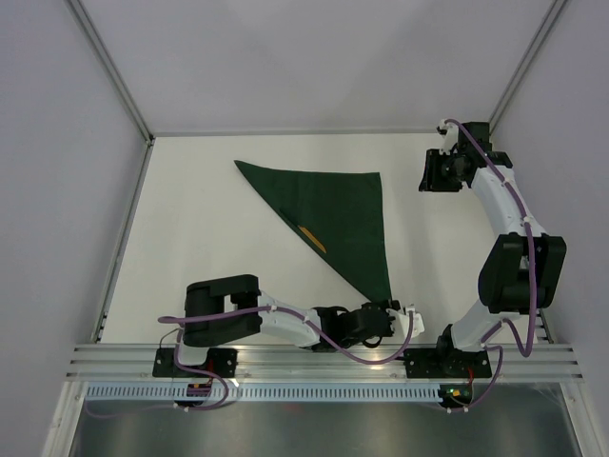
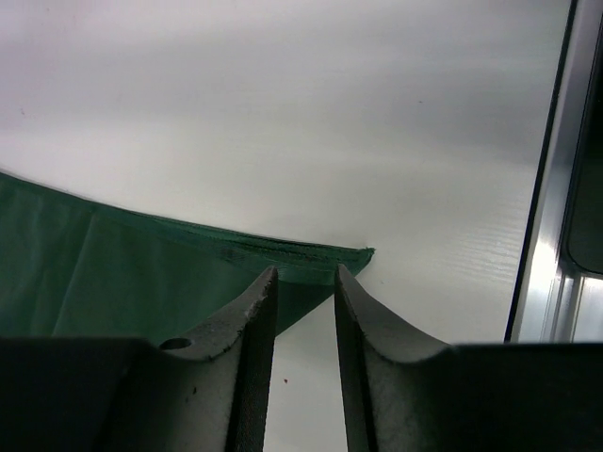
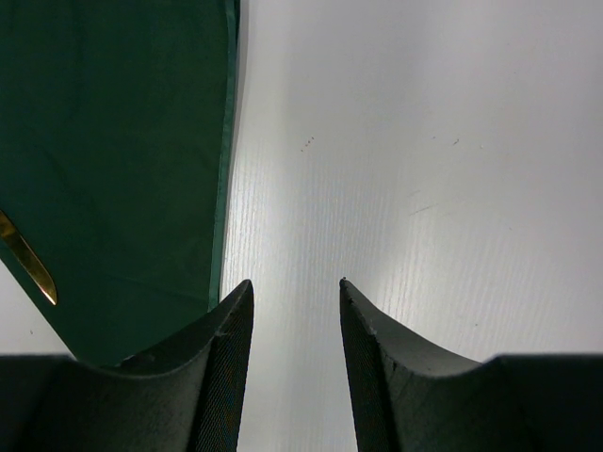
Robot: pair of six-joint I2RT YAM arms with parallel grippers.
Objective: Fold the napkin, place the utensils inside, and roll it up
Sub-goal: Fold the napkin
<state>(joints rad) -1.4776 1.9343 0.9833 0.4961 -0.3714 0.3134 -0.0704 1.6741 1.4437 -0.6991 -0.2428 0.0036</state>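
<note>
Napkin [image 1: 338, 214], dark green, lies flat on the white surface [image 1: 209, 238], folded into a triangle a little right of the middle. Its leftmost tip points toward the far left corner, a short edge runs along the far side, and another short edge runs down the right side to a sharp corner near the near edge. The long slanted edge faces the left side of the surface.

About halfway along that slanted edge the knife [image 1: 311, 238] shows as a thin orange sliver lying on the cloth, parallel to the edge. Only the blade is plain to see; I cannot make out the handle.

The left hand [image 1: 392, 309] sits low at the napkin's near corner, the arm stretched along the near edge. From its wrist view the two fingers stand a narrow gap apart, with the cloth's corner right at their tips and nothing pinched between them.

The right hand [image 1: 426, 171] hangs by the far right corner of the surface, apart from the napkin's right edge. Its fingers are spread open over bare surface, holding nothing.
</note>
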